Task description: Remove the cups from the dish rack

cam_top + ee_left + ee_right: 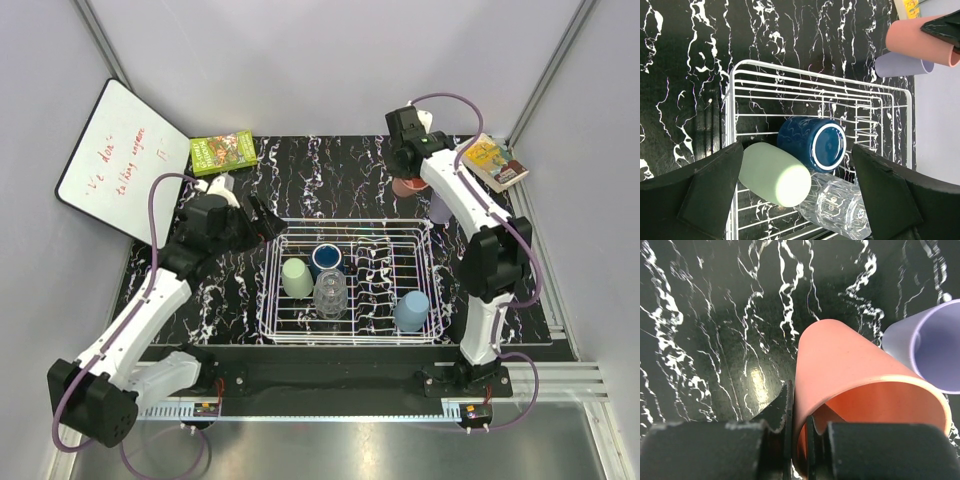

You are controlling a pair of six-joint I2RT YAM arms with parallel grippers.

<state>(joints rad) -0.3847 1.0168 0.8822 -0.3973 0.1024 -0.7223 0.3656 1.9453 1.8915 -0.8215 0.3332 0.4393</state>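
Right pincer (800, 412) nips the pink cup (850, 365) by its rim at the rack's (385, 262) 1 o'clock, just beside the lavender cup (935, 347). Released tilted, it could topple both. Left pincer (800, 187) gapes wide above the rack.

4 cups (297, 278) sit in the rack (352, 221), 2 behind.

A whiteboard (120, 160) bearing faint handwriting sits at the left of a black, white-veined marble tabletop (330, 170). A green-covered book (224, 152) lies at the tabletop's far left edge, and a yellow-covered book (496, 162) lies at its far right corner.
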